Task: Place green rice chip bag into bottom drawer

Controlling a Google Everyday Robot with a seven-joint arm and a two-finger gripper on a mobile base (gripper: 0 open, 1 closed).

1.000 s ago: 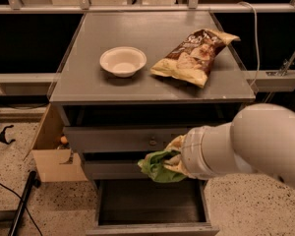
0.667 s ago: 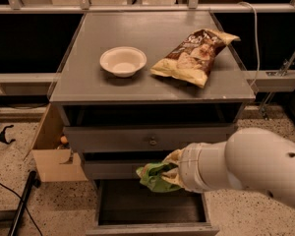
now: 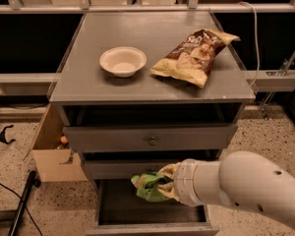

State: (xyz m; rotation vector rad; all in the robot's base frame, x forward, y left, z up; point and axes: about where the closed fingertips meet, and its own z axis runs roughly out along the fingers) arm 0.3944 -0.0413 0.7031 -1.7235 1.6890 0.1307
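Note:
The green rice chip bag (image 3: 148, 187) is small, bright green and crumpled. My gripper (image 3: 163, 185) is shut on it and holds it just above the open bottom drawer (image 3: 152, 225), near the drawer's middle. The drawer is pulled out at the foot of the grey cabinet, and its inside is dark. My white arm (image 3: 241, 188) reaches in from the lower right and hides the drawer's right part.
On the cabinet top (image 3: 88, 82) stand a white bowl (image 3: 123, 61) and a larger brown-and-yellow chip bag (image 3: 196, 56). Two shallower drawers with a knob (image 3: 151, 141) sit above. An open cardboard box (image 3: 51, 156) stands on the floor at left, beside a black cable.
My arm has moved down and to the left, carrying the green bag from in front of the middle drawer to just over the open bottom drawer.

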